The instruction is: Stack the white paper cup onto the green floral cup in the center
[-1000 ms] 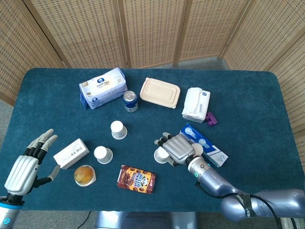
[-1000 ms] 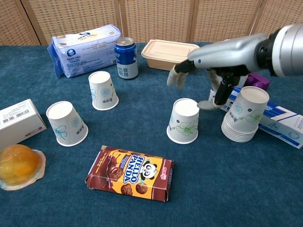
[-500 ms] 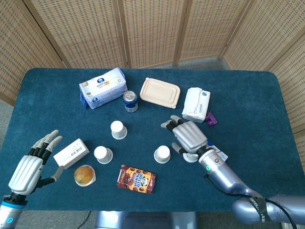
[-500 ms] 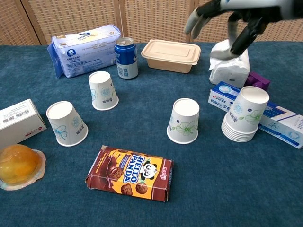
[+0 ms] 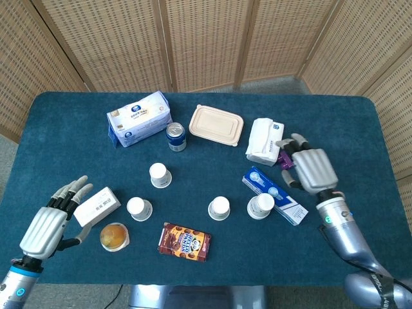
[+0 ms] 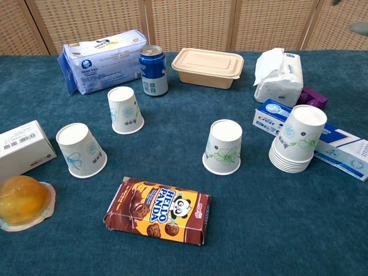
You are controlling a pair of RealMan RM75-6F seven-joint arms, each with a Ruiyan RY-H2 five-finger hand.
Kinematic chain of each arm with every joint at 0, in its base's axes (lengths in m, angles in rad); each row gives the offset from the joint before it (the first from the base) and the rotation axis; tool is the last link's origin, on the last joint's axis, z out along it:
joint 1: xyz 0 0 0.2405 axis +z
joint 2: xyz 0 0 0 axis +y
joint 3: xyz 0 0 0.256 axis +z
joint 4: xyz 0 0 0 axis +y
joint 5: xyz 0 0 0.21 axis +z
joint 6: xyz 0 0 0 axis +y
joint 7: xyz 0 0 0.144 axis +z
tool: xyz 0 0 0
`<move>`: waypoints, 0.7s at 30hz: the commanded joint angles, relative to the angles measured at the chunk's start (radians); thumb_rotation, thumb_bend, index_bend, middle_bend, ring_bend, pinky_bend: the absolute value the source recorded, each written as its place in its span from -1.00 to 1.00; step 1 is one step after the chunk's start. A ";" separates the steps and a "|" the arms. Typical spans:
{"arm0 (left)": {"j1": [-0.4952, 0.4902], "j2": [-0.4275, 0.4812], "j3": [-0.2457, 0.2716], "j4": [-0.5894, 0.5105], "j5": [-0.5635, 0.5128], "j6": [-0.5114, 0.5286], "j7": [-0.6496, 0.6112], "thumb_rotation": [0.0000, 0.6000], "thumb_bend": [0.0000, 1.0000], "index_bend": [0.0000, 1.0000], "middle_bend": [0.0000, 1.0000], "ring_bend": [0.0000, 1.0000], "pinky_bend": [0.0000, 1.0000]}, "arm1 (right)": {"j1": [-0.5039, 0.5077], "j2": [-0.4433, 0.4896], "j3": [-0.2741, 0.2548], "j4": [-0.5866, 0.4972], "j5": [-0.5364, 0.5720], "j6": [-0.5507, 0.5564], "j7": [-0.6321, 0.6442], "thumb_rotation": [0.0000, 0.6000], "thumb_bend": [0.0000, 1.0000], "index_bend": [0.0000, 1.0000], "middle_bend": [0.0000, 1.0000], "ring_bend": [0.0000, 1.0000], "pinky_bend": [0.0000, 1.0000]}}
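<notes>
The right hand (image 5: 311, 169) hangs above the table's right side with its fingers spread and nothing in them; it sits just beside the purple object (image 5: 285, 159) and the white tissue pack (image 5: 264, 141), above the far end of the blue toothpaste box (image 5: 275, 195); the chest view shows almost nothing of it. The left hand (image 5: 50, 215) hovers at the near left corner, fingers apart and empty, its fingertips (image 5: 76, 187) close to the white carton (image 5: 96, 206).

The green floral cup (image 6: 224, 147) stands upside down at the middle of the blue table (image 5: 347, 122), alone, with nothing stacked on it; to its right a stack of nested paper cups (image 6: 297, 147), also upside down, leans against the toothpaste box. Two more white paper cups with blue print stand inverted on the left: one (image 6: 125, 110) in front of the blue drink can (image 6: 153, 71), one (image 6: 81, 150) nearer, beside the white carton.

A Hello Panda biscuit box (image 6: 158, 210) lies flat at the near edge, in front of the green floral cup; an orange jelly cup (image 6: 22, 202) sits at the near left; a beige lidded food container (image 6: 207, 67) and a blue-and-white tissue pack (image 6: 104, 53) lie along the far side.
</notes>
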 commanded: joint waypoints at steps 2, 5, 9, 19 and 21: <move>-0.030 0.019 -0.006 -0.031 -0.061 -0.064 0.065 1.00 -0.13 -1.00 -1.00 -1.00 -0.78 | -0.063 0.011 0.010 0.044 -0.001 0.055 0.051 1.00 -0.10 -0.61 -0.51 -0.77 0.01; -0.051 0.019 -0.018 -0.044 -0.089 -0.093 0.093 1.00 -0.13 -1.00 -1.00 -1.00 -0.72 | -0.096 0.018 0.015 0.058 -0.003 0.068 0.081 1.00 -0.10 -0.61 -0.51 -0.77 0.01; -0.090 0.013 -0.038 -0.049 -0.127 -0.142 0.153 1.00 -0.13 -1.00 -1.00 -1.00 -0.69 | -0.131 0.029 0.017 0.070 -0.024 0.074 0.104 1.00 -0.10 -0.61 -0.51 -0.77 0.01; -0.203 -0.031 -0.070 -0.074 -0.290 -0.291 0.326 1.00 -0.14 -1.00 -1.00 -1.00 -0.67 | -0.177 0.039 0.043 0.083 -0.051 0.069 0.132 1.00 -0.10 -0.61 -0.51 -0.77 0.01; -0.225 -0.053 -0.071 -0.063 -0.324 -0.312 0.362 1.00 -0.14 -1.00 -1.00 -1.00 -0.68 | -0.185 0.043 0.047 0.085 -0.055 0.065 0.136 1.00 -0.10 -0.61 -0.51 -0.77 0.02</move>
